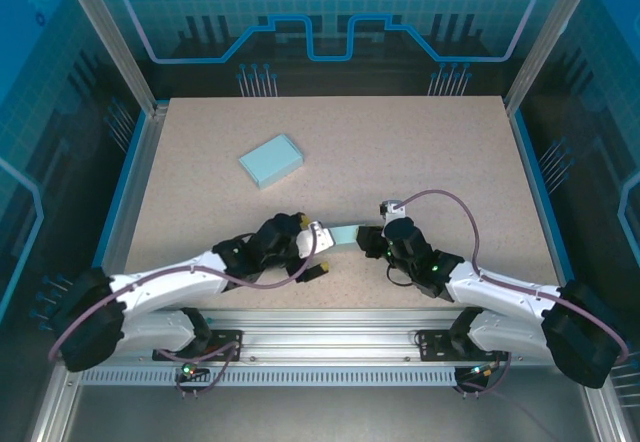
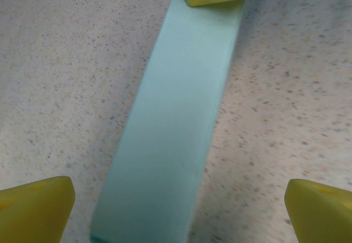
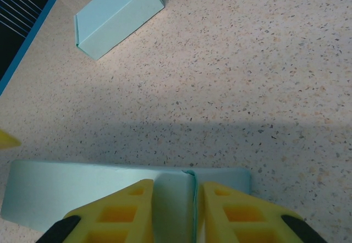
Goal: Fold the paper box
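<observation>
Your paper box (image 1: 344, 234) lies near-centre on the table (image 1: 420, 152), its right end pinched by your right gripper (image 3: 176, 192) to anchor it, while your left gripper (image 2: 179, 204) straddles the left end with jaws wide, gripping nothing, probably ready to regrip; 1 folded box (image 1: 271, 160) sits towards the back, a little left of centre.

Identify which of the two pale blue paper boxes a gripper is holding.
The long pale blue paper box pinched by the right gripper; the other box lies apart.
</observation>
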Robot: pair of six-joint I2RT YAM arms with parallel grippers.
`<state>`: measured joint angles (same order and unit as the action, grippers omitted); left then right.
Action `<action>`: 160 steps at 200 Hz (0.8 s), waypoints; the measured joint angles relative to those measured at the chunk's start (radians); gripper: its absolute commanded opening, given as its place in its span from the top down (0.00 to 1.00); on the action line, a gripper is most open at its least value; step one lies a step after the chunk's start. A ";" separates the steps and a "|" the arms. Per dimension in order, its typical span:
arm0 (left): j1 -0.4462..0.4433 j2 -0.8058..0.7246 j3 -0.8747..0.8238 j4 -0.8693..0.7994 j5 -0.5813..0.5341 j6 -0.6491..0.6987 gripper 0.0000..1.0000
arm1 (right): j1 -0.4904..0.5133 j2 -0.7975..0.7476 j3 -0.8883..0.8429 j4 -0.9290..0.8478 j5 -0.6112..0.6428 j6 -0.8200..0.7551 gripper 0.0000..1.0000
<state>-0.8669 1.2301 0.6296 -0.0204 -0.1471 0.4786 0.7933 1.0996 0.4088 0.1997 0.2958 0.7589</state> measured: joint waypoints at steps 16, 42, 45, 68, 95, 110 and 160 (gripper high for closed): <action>0.000 0.078 0.043 0.013 -0.032 0.047 0.04 | 0.001 0.006 0.005 -0.001 0.002 0.000 0.75; 0.000 0.189 0.108 0.017 -0.077 0.099 0.22 | 0.001 0.015 0.011 -0.001 0.008 0.000 0.75; 0.000 0.198 0.114 0.017 -0.080 0.105 0.25 | 0.001 0.016 0.011 -0.001 0.008 0.000 0.75; -0.001 0.247 0.150 0.003 -0.092 0.138 0.50 | 0.003 0.016 0.012 -0.003 0.020 0.000 0.75; -0.011 0.259 0.172 -0.021 -0.094 0.169 0.59 | 0.003 0.012 0.022 -0.023 0.040 -0.001 0.70; -0.013 0.272 0.182 -0.018 -0.103 0.180 0.59 | 0.003 0.006 0.034 -0.055 0.046 0.001 0.64; -0.007 0.348 0.186 0.113 -0.269 0.209 0.66 | -0.044 -0.041 0.089 -0.362 0.032 -0.018 0.36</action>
<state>-0.8742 1.5784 0.8158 0.0921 -0.4160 0.6880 0.7494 1.0584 0.4976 -0.1619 0.3283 0.7406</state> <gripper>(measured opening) 0.438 0.583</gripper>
